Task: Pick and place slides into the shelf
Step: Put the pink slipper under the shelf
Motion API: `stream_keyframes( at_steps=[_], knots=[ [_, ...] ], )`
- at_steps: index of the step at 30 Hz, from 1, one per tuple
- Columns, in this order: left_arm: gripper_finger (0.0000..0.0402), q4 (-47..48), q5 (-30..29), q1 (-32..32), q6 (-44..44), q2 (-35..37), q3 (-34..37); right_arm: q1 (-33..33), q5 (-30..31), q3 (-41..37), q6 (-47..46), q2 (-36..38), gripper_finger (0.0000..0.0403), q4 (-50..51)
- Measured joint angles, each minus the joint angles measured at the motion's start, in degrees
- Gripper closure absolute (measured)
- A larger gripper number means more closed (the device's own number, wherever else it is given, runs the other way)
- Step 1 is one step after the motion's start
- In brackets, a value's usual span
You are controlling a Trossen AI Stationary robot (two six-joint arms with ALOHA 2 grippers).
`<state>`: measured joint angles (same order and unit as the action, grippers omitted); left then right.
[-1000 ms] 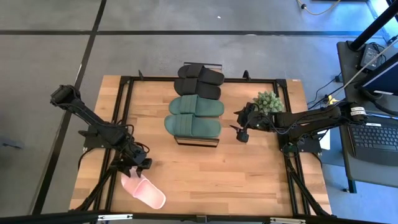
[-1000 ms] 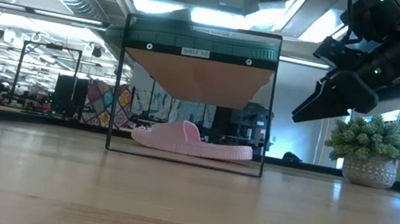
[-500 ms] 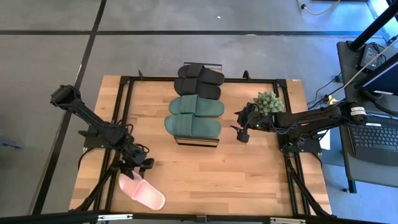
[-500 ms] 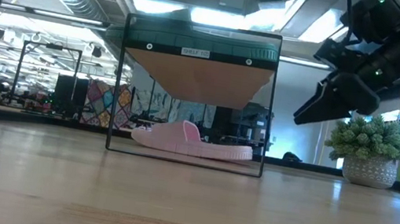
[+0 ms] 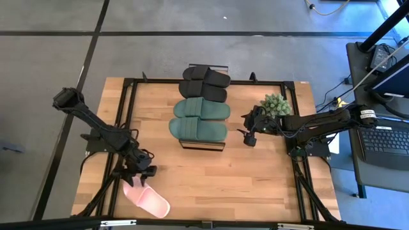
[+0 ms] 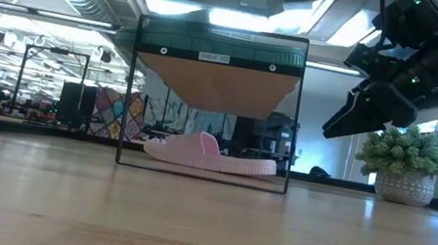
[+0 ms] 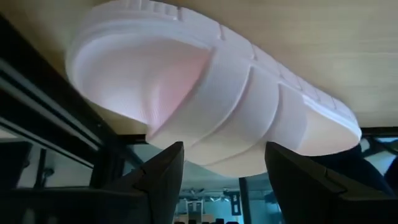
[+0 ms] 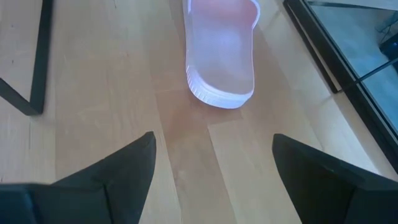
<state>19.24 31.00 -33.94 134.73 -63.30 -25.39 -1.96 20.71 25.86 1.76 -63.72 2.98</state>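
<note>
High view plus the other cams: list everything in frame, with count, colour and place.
shelf: one, light wood in a black frame, table centre
black slides: two, on the shelf, far end
green slides: two, dark green, on the shelf, nearer end
pink slides: two, pale pink; one at the table's front left corner, one low under the shelf's boards
potted plant: one, green in a pale pot, right of the shelf
laptop: one, dark, on a side desk beyond the table's right edge
table: one, light wood
left gripper: holding the front pink slide
right gripper: open, hovering between shelf and plant
</note>
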Motion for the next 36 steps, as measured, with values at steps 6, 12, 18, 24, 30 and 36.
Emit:
stream_keyframes(
  at_steps=[6,12,18,24,30,36],
  knots=[
    [0.0186,3.67,0.62,-1.25,2.49,0.30,-0.09,0.00,0.00,0.01,0.00,0.00,0.0085,-0.04],
    [0.0186,1.05,-2.14,-1.50,2.13,-0.45,-0.11,0.00,0.00,-0.01,-0.02,0.00,0.0085,0.03],
    [0.0186,-2.03,-7.55,-1.46,1.80,-0.61,-0.11,0.00,0.00,-0.01,-0.10,0.00,0.0085,1.33],
    [0.0186,-7.63,-10.70,-1.48,1.21,-3.56,-0.11,0.00,0.00,-0.01,-0.20,0.00,0.0085,1.55],
    [0.0186,-12.10,-12.44,-1.40,-2.53,-7.12,-0.11,0.00,0.00,-0.01,-0.19,0.00,0.0085,1.55],
    [0.0186,-12.84,-14.10,-1.33,-3.03,-7.99,-0.17,0.00,0.00,-0.01,-0.20,0.00,0.0085,1.25]
  ],
)
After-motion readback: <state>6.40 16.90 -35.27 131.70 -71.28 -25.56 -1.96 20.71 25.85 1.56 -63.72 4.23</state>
